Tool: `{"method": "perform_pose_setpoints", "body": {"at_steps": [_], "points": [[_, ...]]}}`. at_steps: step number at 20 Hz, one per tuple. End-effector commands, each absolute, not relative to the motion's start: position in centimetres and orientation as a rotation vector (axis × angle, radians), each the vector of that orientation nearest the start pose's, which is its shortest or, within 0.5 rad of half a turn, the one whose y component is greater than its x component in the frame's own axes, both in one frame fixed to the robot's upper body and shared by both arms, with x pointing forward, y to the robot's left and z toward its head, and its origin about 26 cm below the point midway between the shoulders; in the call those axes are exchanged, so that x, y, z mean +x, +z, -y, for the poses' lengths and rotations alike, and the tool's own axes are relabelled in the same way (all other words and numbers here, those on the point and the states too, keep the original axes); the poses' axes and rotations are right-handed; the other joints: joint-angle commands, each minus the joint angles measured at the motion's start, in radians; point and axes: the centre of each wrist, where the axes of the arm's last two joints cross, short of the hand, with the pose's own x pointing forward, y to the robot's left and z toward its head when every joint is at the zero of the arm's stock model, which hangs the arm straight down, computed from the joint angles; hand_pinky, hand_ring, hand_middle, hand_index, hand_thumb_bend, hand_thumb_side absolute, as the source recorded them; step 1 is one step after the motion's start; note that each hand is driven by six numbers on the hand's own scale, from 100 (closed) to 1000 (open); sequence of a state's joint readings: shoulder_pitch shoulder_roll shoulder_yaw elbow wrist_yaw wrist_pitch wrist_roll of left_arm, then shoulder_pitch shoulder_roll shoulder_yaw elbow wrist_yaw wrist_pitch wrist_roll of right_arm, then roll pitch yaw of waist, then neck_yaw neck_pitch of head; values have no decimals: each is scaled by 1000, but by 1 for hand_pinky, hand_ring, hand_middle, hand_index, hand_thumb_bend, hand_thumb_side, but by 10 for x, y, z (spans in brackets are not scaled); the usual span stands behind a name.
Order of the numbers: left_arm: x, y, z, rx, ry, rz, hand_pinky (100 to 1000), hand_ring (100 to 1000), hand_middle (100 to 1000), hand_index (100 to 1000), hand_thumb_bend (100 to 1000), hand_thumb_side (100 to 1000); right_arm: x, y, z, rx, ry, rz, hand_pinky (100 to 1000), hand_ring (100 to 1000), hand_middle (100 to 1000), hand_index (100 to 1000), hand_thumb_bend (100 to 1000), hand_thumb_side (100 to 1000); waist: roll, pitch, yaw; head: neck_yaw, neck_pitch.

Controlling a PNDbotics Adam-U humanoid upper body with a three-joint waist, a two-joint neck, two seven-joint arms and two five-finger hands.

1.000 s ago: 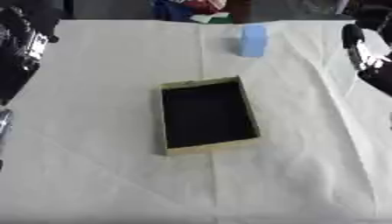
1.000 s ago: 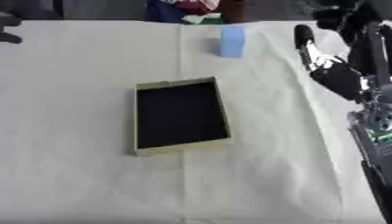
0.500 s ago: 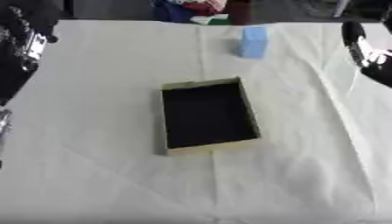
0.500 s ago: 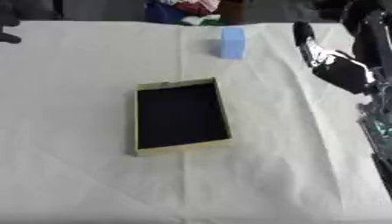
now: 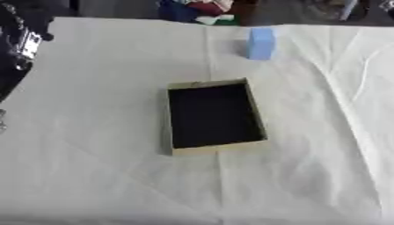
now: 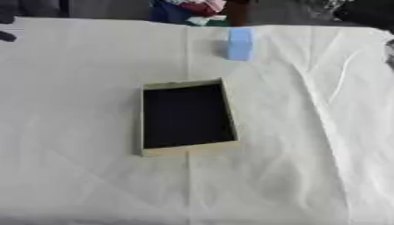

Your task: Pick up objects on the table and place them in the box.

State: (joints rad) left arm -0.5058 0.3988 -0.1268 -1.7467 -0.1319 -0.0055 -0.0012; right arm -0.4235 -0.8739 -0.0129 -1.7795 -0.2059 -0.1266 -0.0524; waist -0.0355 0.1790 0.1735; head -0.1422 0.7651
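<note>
An open box with tan walls and a black inside lies in the middle of the white cloth, with nothing in it. A light blue block stands upright near the table's far edge, beyond the box and slightly to its right. My left hand shows as a black and silver shape at the upper left edge, far from both. In the right eye view only a dark shape, probably my right hand, fills the top right corner, well away from the block.
The white cloth covers the whole table, with creases running down its right side. Red, blue and green clutter lies past the far edge.
My right hand has drawn up and to the right, almost out of both views. The box and the blue block have not moved.
</note>
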Motion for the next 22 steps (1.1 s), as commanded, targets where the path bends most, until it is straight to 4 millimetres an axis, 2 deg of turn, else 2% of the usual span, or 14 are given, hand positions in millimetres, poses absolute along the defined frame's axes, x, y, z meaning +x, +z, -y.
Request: {"method": "perform_pose_setpoints", "body": {"at_steps": [1,5,11,17,21,22], "points": [[352,219,-231,275,-665,2243,691,790,821,881,298,799,330,294,370,-537,749,2201,824,881,882,952,443,316,-9,-10,27,-24,5],[353,227,-221,240,-687,2273,690,790,821,881,298,798,345,305,374,-632,876,2049,851,909,903,964,447,299,-22,2,71,-60,-8],[353,235,-210,202,-715,2301,690,790,820,881,299,798,371,301,384,-715,934,1817,875,937,925,974,445,266,-36,17,127,-104,-29],[353,241,-201,167,-732,2325,690,790,820,881,300,798,388,291,410,-770,1005,1654,901,966,950,985,451,246,-44,28,168,-136,-44],[353,241,-201,162,-734,2326,690,790,820,881,300,798,398,287,428,-783,1053,1592,901,966,950,985,451,246,-43,29,171,-138,-45],[353,242,-200,159,-734,2333,690,790,819,881,300,798,399,283,434,-788,1072,1555,959,1000,997,1000,419,261,-46,33,180,-146,-51]]}}
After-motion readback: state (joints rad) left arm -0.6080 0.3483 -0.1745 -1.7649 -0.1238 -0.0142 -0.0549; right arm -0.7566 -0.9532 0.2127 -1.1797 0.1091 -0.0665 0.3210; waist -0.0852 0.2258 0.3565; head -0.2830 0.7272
